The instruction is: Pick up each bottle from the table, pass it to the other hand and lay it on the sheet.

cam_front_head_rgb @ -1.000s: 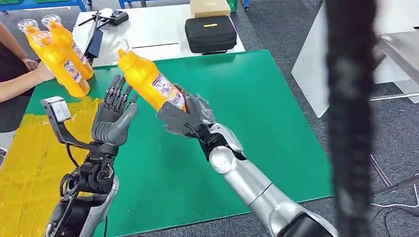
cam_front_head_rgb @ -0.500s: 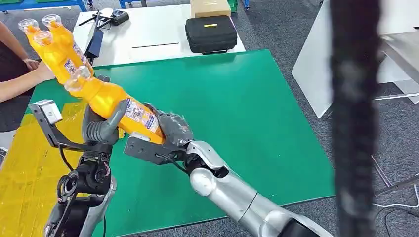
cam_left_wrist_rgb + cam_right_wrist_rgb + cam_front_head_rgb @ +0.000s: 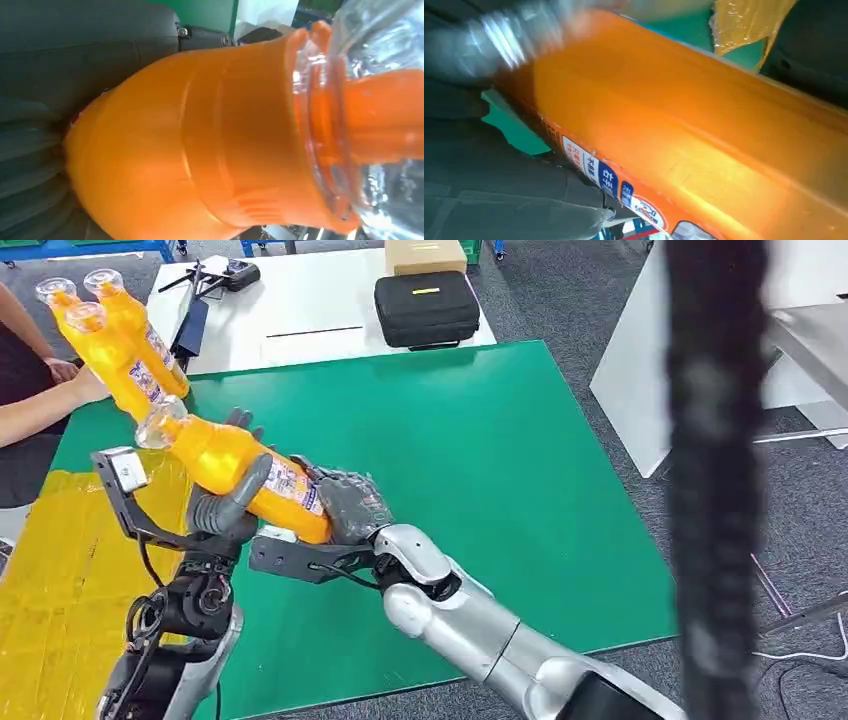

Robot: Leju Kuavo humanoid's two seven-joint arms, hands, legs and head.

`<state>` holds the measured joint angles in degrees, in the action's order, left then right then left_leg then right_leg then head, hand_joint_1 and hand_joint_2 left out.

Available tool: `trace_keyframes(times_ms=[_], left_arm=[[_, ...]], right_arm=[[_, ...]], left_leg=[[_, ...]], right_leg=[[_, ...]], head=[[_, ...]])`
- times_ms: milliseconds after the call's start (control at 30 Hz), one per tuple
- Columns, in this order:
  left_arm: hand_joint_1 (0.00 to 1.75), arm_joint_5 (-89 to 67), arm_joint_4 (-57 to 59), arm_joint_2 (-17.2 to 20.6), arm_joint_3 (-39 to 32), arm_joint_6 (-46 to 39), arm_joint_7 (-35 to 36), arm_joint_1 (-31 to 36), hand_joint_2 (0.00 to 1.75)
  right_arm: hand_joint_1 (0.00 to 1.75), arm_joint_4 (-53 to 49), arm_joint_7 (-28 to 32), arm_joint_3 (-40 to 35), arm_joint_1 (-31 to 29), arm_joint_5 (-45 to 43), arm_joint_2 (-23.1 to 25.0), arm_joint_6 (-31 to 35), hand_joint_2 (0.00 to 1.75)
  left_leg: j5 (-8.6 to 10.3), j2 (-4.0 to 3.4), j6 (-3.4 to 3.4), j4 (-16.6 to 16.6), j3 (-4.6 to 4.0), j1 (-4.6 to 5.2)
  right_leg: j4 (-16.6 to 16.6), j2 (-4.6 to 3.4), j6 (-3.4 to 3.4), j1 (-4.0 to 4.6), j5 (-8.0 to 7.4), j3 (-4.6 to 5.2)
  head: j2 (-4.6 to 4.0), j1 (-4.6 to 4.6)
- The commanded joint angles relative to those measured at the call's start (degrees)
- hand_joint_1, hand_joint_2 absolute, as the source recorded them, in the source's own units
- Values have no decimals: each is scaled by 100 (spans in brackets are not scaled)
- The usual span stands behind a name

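Orange bottle [image 3: 245,468] mid-handoff above the green table [image 3: 480,460], both robot hands on it.

Right robot hand [image 3: 350,505] wrapped round the base end, left robot hand [image 3: 225,505] closing on the middle, thumb across the front. Could easily slip or tip cap-down if the right lets go before the left has a firm grip. Hard to judge left finger contact behind the bottle; yellow sheet [image 3: 55,570] near, partly cut off.

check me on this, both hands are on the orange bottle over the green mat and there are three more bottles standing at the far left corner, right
Yes. Both the left hand and right hand do grip the orange bottle over the green mat, and the head view shows three more bottles at the far left corner.
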<state>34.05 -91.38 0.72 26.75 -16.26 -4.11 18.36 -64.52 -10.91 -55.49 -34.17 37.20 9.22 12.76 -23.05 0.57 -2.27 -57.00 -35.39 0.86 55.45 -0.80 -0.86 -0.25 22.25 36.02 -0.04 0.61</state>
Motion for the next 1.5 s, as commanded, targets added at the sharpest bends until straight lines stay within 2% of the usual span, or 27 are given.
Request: trace_keyframes(times_ms=[33,367,433,533,567,600,633,767,933,1033,1133,1167,1200,1300,1367,1433,1467,1500], left_arm=[[175,164,338,-195,681,147,81,578,175],[175,203,215,-172,522,57,-44,527,175],[175,203,215,-172,522,57,-44,527,175],[175,203,201,-172,497,42,-66,518,175],[175,200,191,-176,477,28,-88,515,175],[175,181,159,-161,436,5,-130,511,175],[175,130,111,-129,360,-49,-202,498,175],[175,-201,-98,64,21,-207,-386,434,175],[175,-201,-98,64,21,-207,-386,434,175],[175,-318,-91,42,27,-239,-424,427,175],[175,-1203,-35,300,-214,-451,-623,500,175],[175,-1731,25,418,-297,-603,-686,536,175],[175,-2282,112,495,-463,-658,-749,562,175],[175,-3331,337,558,-867,-724,-733,594,175],[175,-4443,678,726,-982,-1055,-756,696,175],[175,-5542,1103,919,-1021,-1482,-671,820,175],[175,-6637,1538,1090,-1026,-1708,-332,942,175],[175,-6961,1928,1101,-1182,-1540,-258,1046,175]], right_arm=[[175,361,56,-898,-102,-4,62,-50,175],[175,469,17,-907,-145,-109,46,-90,175],[175,469,17,-907,-145,-109,46,-90,175],[175,490,-3,-899,-150,-107,41,-91,175],[0,495,-19,-918,-165,-52,31,-68,175],[0,504,-24,-889,-161,-60,9,-82,175],[0,511,-34,-780,-129,-125,-28,-56,0],[0,482,-17,-508,-58,-113,-212,19,0],[0,482,-17,-508,-58,-113,-212,19,0],[0,462,-18,-477,-30,-85,-192,29,0],[0,445,68,-249,119,66,-375,165,0],[0,417,143,-152,197,81,-439,216,0],[0,319,213,-27,303,113,-536,228,0],[0,-33,343,181,520,203,-712,150,0],[0,-192,379,236,576,247,-756,66,0],[0,-283,412,227,598,277,-779,-14,0],[0,-334,430,224,613,284,-784,-56,0],[0,-409,479,233,644,274,-794,-69,0]], left_leg=[[-9,18,14,-2,18,-8],[-20,20,22,-9,35,-13],[-6,14,12,0,13,-6],[-19,21,21,-7,34,-14],[-8,16,13,-2,17,-8],[-15,20,19,-5,27,-11],[-10,16,15,-2,19,-9],[-15,16,19,-7,25,-11],[-4,13,12,-1,10,-7],[-16,15,21,-6,30,-12],[-9,17,17,-1,23,-11],[-30,20,33,-11,56,-18],[-6,15,14,2,19,-10],[-4,15,13,3,15,-7],[-11,9,18,0,28,-10],[-5,10,14,2,17,-4],[-11,7,19,-1,27,-7],[-7,2,16,2,24,-5]], right_leg=[[-1,25,1,8,14,-26],[3,32,1,13,25,-45],[-2,21,1,6,10,-20],[0,33,2,14,24,-45],[-2,23,1,8,12,-25],[0,30,1,11,20,-37],[-2,24,1,9,14,-27],[2,26,2,11,19,-34],[-3,18,1,7,7,-17],[1,26,3,12,19,-39],[-4,25,2,11,14,-33],[4,36,4,18,34,-68],[-6,22,2,9,9,-28],[-4,19,2,7,8,-23],[-3,18,3,10,14,-35],[1,15,2,3,9,-21],[2,15,3,7,14,-32],[1,9,3,4,9,-26]], head=[[0,0],[0,0],[0,2],[0,0],[0,0],[0,0],[0,0],[0,2],[0,2],[0,2],[0,2],[0,0],[0,2],[0,2],[0,2],[0,0],[0,0],[0,0]])
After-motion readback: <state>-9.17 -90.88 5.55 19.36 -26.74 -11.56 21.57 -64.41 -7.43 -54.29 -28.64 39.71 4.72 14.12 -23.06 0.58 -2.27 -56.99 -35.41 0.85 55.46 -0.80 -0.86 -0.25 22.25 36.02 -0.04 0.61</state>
